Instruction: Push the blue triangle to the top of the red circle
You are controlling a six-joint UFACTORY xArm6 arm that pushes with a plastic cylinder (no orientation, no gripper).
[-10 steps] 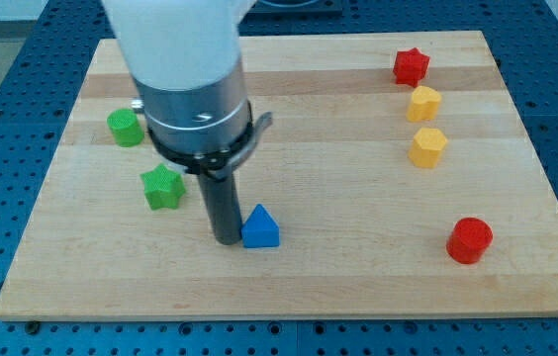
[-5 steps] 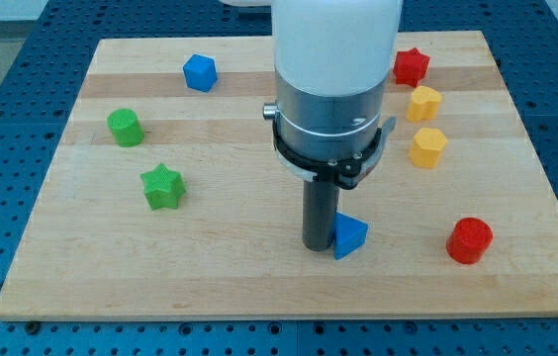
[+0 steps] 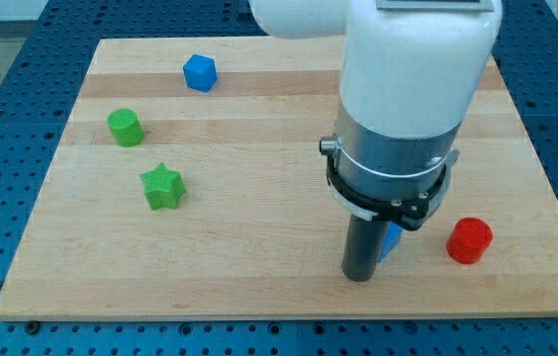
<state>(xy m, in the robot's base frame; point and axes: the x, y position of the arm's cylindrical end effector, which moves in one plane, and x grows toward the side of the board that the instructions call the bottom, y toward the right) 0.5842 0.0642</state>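
The blue triangle [image 3: 391, 239] lies near the board's bottom right, mostly hidden behind my rod; only a blue sliver shows. My tip [image 3: 360, 276] rests on the board just left of it and seems to touch it. The red circle [image 3: 470, 240] stands to the right of the triangle, with a gap of bare wood between them. The arm's wide body covers the board above the triangle.
A blue block [image 3: 199, 72] sits at the top left. A green cylinder [image 3: 125, 128] and a green star [image 3: 162, 187] stand at the left. The wooden board [image 3: 259, 277] ends just below my tip. The red star and yellow blocks are hidden behind the arm.
My tip has moved to the right and slightly down, pushing the blue triangle toward the red circle. The arm now hides the red star and yellow blocks.
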